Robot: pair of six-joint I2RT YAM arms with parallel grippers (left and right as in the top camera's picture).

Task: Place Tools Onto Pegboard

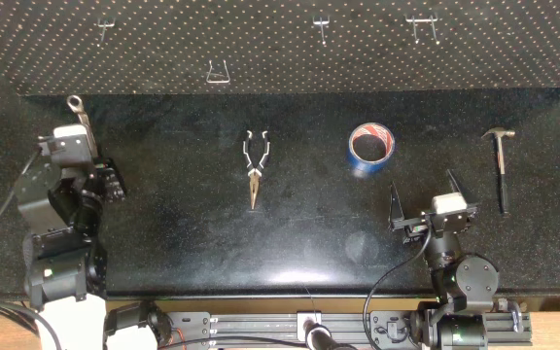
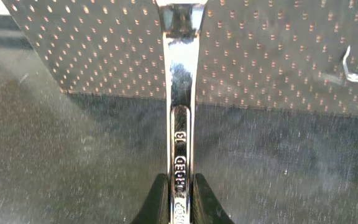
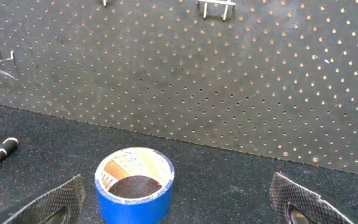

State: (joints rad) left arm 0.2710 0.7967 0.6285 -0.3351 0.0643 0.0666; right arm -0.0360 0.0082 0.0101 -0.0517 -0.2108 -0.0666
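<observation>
Wrench (image 2: 180,124) stands clamped near its lower end between the closed fingers of the left gripper (image 2: 180,186), its closed ring head up against the pegboard (image 1: 261,39), at the table's (image 1: 183,224) left. Pliers (image 1: 255,165) lie mid-table, tips toward the arms. Blue tape (image 1: 370,149) sits to their right, and the hammer (image 1: 500,165) lies at far right. The right gripper (image 1: 422,190) is spread wide and empty, just short of the tape.

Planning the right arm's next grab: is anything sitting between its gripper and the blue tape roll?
Nothing visible does. The right gripper is open, and the blue tape roll stands straight ahead of it across a bare gap.
</observation>
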